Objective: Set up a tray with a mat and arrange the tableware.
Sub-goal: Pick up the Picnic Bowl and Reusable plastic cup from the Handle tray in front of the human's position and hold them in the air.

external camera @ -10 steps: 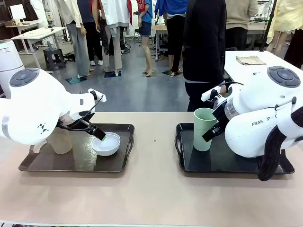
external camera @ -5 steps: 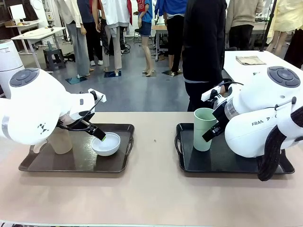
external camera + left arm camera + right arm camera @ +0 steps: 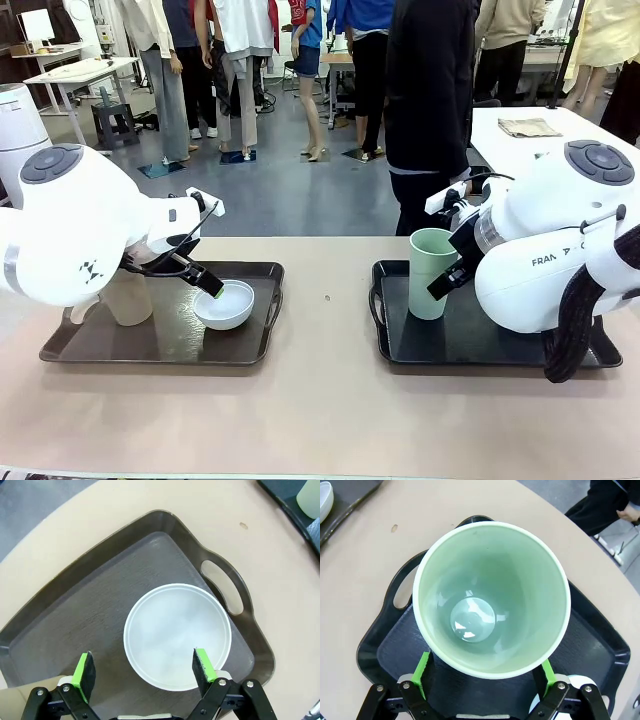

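Left gripper [image 3: 144,665] (spread) over tray [image 3: 75,610], beige table [image 3: 320,420].

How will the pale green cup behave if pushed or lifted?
The pale green cup is tall with a narrow base, so a push near the rim would probably tip it. It stands empty and looks like plastic, so likely light. Its glossy inside hints at slippery walls.
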Available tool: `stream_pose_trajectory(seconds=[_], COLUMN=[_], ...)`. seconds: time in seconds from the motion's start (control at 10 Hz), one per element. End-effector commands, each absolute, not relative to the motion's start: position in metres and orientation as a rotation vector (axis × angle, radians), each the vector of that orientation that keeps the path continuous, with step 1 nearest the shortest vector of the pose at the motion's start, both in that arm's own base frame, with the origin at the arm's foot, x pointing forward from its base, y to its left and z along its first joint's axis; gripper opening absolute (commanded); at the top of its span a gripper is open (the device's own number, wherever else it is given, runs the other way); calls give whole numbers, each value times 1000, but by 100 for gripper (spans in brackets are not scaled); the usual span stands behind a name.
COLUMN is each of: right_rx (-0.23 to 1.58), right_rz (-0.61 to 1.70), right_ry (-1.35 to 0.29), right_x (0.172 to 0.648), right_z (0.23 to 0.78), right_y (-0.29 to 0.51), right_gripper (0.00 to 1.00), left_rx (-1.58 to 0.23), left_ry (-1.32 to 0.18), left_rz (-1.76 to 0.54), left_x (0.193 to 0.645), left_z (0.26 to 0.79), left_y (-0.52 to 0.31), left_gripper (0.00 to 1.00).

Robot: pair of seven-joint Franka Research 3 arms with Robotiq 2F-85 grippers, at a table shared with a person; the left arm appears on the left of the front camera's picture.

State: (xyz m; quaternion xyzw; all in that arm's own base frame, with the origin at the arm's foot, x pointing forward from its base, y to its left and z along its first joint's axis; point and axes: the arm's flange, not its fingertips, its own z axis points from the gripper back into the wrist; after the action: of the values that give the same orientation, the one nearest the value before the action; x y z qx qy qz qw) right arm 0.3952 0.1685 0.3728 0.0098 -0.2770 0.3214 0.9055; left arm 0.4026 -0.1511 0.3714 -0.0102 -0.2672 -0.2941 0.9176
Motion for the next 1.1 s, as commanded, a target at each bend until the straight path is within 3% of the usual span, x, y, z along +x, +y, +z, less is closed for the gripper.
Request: stream_pose_trajectory(seconds=[0.0, 0.3, 0.4, 0.6, 0.8, 1.0], right_rx=[21, 20, -51, -59, 42, 76], right_rz=[663, 664, 530, 429, 331, 403], right_ry=[-572, -572, -536, -431, -380, -212], right_x=[395, 395, 376, 268, 186, 164], right_z=[373, 373, 378, 409, 410, 373], right_y=[168, 168, 169, 146, 108, 83], right_gripper=[100, 100, 100, 100, 100, 100], left_rx=[-21, -21, -56, -56, -116, -234], left_ry=[-550, -550, -550, -456, -310, -133], left_rz=[-604, -605, -587, -357, -338, -427], left_x=[403, 403, 384, 295, 217, 173], left_z=[371, 371, 382, 418, 432, 412], left_y=[-151, -151, -143, -127, -112, -127], left_gripper=[100, 100, 100, 100, 100, 100])
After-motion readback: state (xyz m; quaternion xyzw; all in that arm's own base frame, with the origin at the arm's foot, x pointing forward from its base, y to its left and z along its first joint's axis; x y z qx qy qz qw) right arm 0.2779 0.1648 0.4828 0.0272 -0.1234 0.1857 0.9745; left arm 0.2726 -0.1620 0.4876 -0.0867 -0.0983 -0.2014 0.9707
